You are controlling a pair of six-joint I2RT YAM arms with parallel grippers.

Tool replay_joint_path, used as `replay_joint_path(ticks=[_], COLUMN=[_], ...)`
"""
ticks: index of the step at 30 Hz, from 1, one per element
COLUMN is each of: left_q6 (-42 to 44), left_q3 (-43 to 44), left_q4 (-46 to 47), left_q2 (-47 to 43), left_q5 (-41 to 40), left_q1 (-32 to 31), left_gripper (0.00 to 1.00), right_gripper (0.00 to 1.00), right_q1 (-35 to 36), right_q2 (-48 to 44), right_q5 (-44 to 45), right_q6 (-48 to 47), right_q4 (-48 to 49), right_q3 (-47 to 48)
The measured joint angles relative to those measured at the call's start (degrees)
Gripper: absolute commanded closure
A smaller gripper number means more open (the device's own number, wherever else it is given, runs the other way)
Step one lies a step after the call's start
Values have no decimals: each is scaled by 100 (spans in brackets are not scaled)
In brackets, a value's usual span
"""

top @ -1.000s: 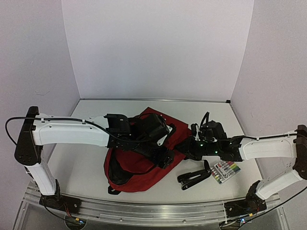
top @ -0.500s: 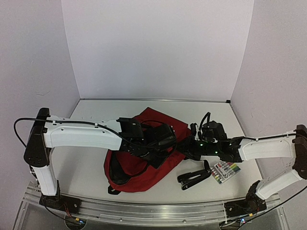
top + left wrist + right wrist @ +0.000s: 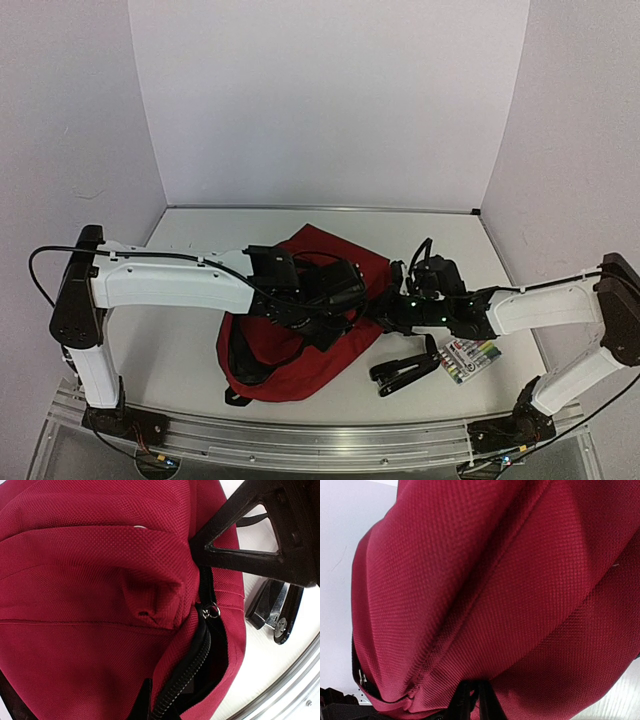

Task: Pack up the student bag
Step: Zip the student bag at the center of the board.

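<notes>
Fabric of the student bag (image 3: 292, 362) fills most of both wrist views. The bag lies on the white counter (image 3: 170, 350) near the middle, between the two arms, slumped and creased, with its dark red cloth facing up and black straps showing along its left edge. Both arms reach in over it from opposite sides.

The right pincer (image 3: 381, 318) sits at the bag's right side. In the right wrist view its two dark fingers (image 3: 465, 702) stand narrow at the bottom of the frame, with a fold of red cloth nipped between them. From the left wrist view a black triangular finger of that arm presses into the cloth at the upper right.

The left pincer (image 3: 333, 318) hangs over the middle of the bag. Only one dark fingertip (image 3: 144, 700) shows at the bottom edge of its own view, just beside the black zipper (image 3: 187, 672), and the pincer is closed. The zipper runs along a parted seam, and its metal pull (image 3: 213, 611) lies at the upper end.

A black stapler (image 3: 403, 372) lies on the counter just right of the bag, apart from it. A pack of markers (image 3: 470, 358) lies beside the stapler, further right.
</notes>
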Motion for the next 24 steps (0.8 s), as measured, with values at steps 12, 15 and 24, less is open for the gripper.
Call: replay_joint_path(ticks=[12, 15, 24], left_q6=[-189, -306, -409], left_q3=[-449, -706, -1267], left_q4=[239, 443, 1179], left_q2=[-33, -48, -847], left_q5=[68, 264, 1312], left_q1=[18, 103, 373], left_gripper=[91, 79, 35], right_gripper=[100, 100, 100], right_q1=[109, 253, 697], right_q2=[-402, -506, -520], right_q5=[-108, -129, -24], right_q6=[-55, -156, -242], right_q4=[87, 125, 132], right_q3=[-17, -17, -68])
